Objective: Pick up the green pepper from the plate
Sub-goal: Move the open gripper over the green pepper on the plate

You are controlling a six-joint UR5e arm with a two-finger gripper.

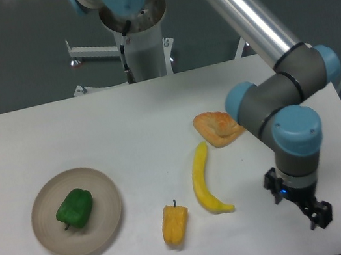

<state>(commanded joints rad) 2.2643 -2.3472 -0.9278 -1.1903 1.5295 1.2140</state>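
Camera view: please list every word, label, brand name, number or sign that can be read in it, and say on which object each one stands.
None: no readable text appears anywhere in this view.
The green pepper, the plate, the yellow-orange pepper, the banana and the pastry carry no labels.
The arm and the gripper show no legible marking; only a small blue light glows near the wrist.

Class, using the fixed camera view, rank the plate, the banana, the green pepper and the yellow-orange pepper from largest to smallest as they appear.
1. plate
2. banana
3. green pepper and yellow-orange pepper: they look too alike to rank.
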